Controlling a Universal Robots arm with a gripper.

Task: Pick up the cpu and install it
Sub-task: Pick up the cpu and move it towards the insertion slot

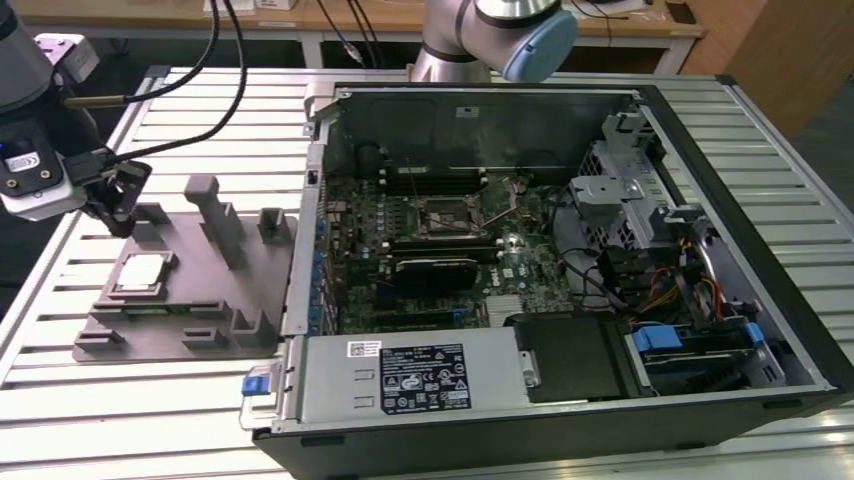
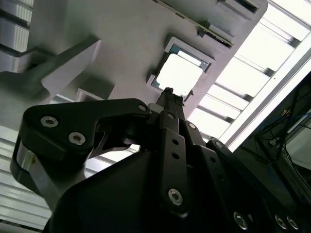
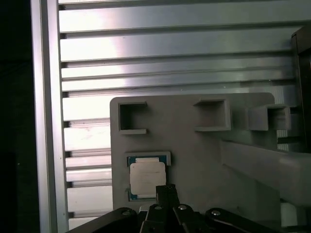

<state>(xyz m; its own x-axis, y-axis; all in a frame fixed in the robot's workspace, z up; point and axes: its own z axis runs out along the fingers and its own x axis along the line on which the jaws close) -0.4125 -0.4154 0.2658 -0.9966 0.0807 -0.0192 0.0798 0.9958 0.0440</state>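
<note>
Right up against the lens in the second wrist view is the claw (image 2: 169,95), dark linkages fanned out and its two tips pressed together to a narrow point, with nothing between them. Just past that point lies the cpu (image 2: 180,75), bright silver, flat in a shallow square recess of the grey fixture plate (image 2: 121,43). Over to the first wrist view, looking down on the plate: the closed tips hang over one edge of the cpu (image 3: 147,177) rather than its middle, and the plate rests on the slatted bench (image 3: 146,53). There's the first worry. With the tips shut and off to one side, a descent from here would likely land on the metal lid or the recess rim, scratching or tipping the chip instead of gripping it. It is also a thin, flat thing sunk in a pocket, so there looks to be little edge to catch, and a shallow pinch could let it slip or hang crooked. Now the exterior view: the claw hovers above the plate at the exterior view's left, clear of the chip. The open computer case (image 1: 481,120) lies to the exterior view's right, its motherboard socket (image 1: 447,215) well apart from the plate. The case wall stands between the two. A chip carried tilted, or turned the wrong way, would probably bind in that socket and harm its contacts.
</note>
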